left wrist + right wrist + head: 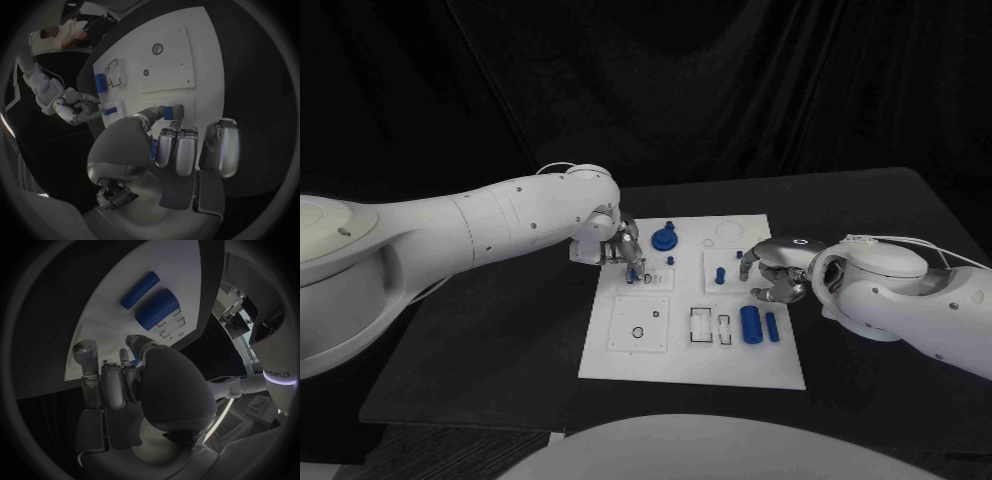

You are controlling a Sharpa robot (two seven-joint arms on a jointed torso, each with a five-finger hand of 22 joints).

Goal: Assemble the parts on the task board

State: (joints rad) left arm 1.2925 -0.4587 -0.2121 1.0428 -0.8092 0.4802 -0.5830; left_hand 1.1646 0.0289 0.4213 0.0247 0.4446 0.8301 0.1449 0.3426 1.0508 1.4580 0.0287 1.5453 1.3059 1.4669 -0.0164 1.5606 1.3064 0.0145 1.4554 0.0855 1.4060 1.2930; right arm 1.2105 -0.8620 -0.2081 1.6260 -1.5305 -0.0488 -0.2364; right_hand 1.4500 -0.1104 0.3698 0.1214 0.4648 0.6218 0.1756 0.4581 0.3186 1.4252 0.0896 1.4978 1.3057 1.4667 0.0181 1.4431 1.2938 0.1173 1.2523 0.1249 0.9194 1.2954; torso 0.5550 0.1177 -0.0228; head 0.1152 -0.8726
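The left hand point(620, 243) pinches a small blue part point(167, 112) at its fingertips over the task board point(678, 352), and the right hand point(772, 270) holds nothing; the part looks light, rigid, slippery, best pinched mid-length.
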